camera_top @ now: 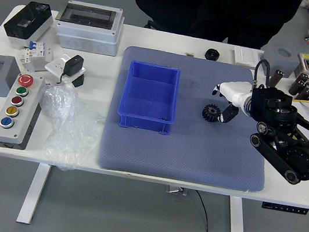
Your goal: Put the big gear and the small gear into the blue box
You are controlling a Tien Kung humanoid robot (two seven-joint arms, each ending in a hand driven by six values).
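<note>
Looking down over the table, I saw a black gear, toothed all around its rim, lying flat on the blue-grey mat. It sat to the right of the blue box, outside it and apart from its wall. The details at its center were too small for me to read, and I couldn't tell whether this was the big gear or the small one. The right hand hung just beside it, fingers spread apart and gripping nothing I could make out; its white back hid the palm. At the mat's far edge, a black round piece was too indistinct to identify. The picture's top cut off a dark-clothed person.
</note>
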